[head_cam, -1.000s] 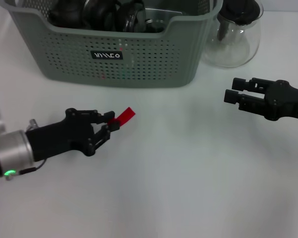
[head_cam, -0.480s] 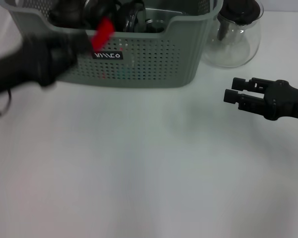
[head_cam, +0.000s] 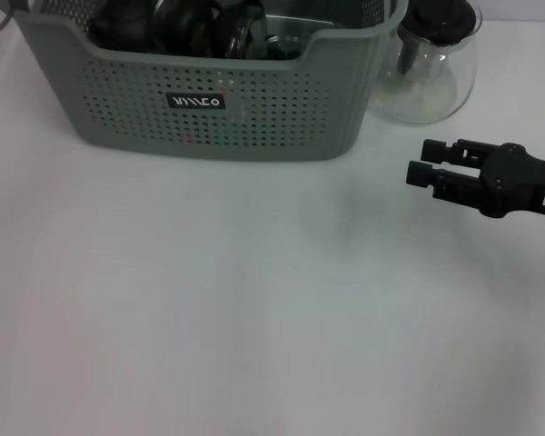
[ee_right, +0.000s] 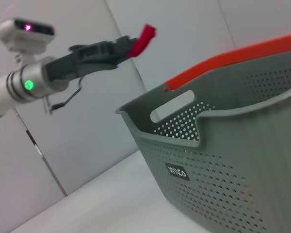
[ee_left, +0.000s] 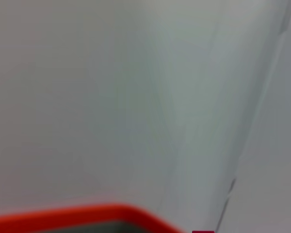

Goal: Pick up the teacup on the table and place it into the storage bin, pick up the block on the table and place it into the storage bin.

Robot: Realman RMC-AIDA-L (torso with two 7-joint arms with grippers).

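Note:
The grey-green storage bin point(head_cam: 209, 100) stands at the back of the table, with several dark rounded items point(head_cam: 177, 23) inside; I cannot tell whether one is the teacup. My left arm is out of the head view. In the right wrist view my left gripper point(ee_right: 131, 47) is raised high in the air beside the storage bin point(ee_right: 223, 160), shut on the red block point(ee_right: 145, 36). My right gripper point(head_cam: 422, 163) hovers over the table right of the bin, empty, its fingers a little apart.
A clear glass teapot point(head_cam: 431, 64) with a dark lid stands right of the bin, just behind my right gripper. An orange rim point(ee_right: 233, 56) shows along the bin's top edge, and an orange rim point(ee_left: 63, 216) also edges the left wrist view. The table point(head_cam: 254, 318) is white.
My left arm rose from the table with the red block, swept up past the bin's front and left the head view. The right gripper barely moved.

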